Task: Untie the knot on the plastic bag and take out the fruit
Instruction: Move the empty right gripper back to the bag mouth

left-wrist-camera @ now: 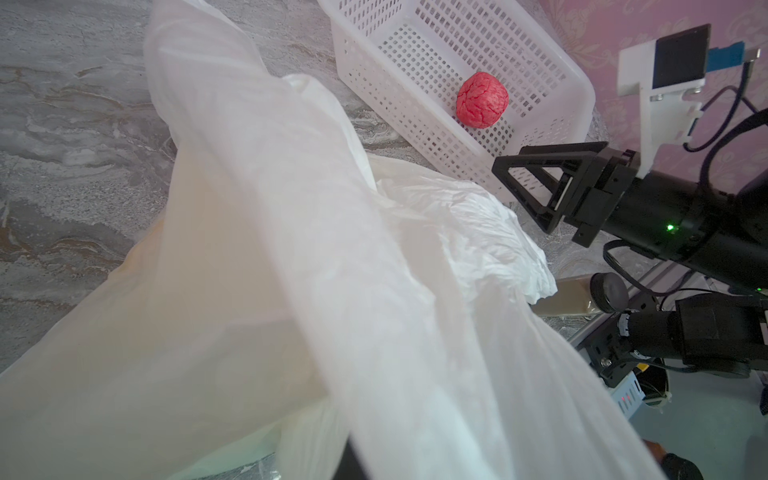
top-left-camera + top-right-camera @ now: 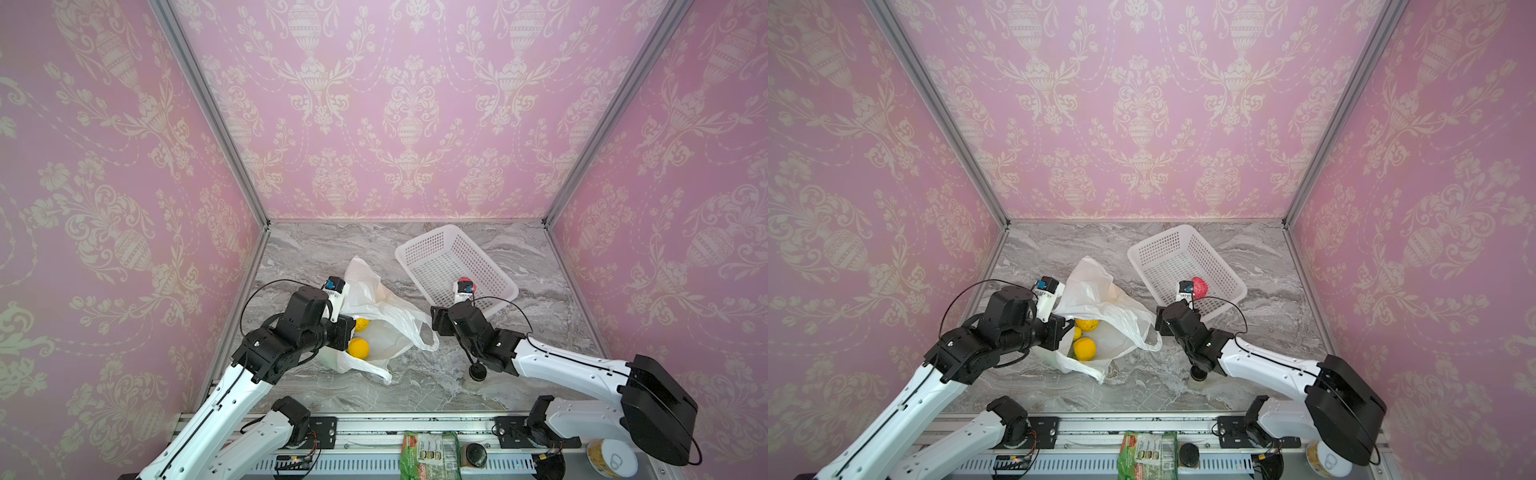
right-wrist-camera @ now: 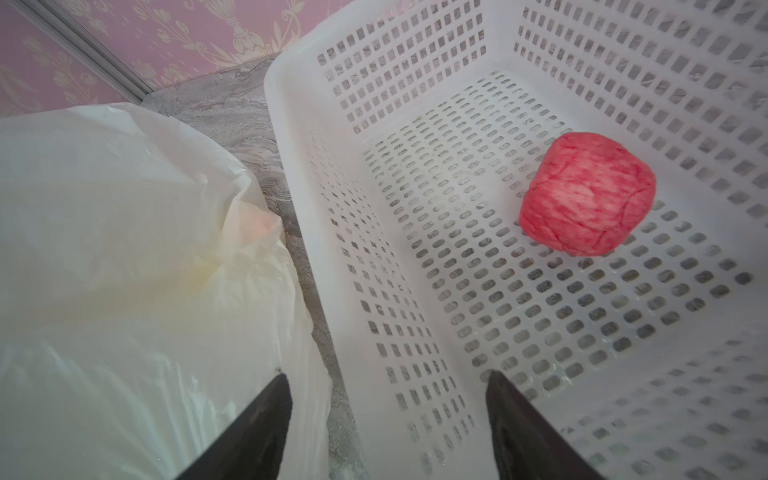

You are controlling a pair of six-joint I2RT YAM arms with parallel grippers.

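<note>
With left gripper (image 2: pixel 348 330) clamped on plastic bag (image 2: pixel 386 316), steer right gripper (image 3: pixel 388 376), jaws apart and empty, to yellow fruit (image 2: pixel 358 348) just beside left jaws.

Plastic bag (image 1: pixel 291 270) drapes close; red fruit (image 1: pixel 482 99) lies in basket (image 1: pixel 374 83).

A robot test cell dressed up as a home corner
Pink damask wallpaper panels (image 2: pixel 411 104) sit in bare aluminium frame posts (image 2: pixel 214 112) around a grey marble-look tabletop (image 2: pixel 332 249); two white-and-black robot arms (image 2: pixel 232 399) are mounted on an aluminium rail (image 2: pixel 415 424) along the near edge, with a slotted cable duct (image 2: pixel 353 463) and loose wiring beside it
</note>
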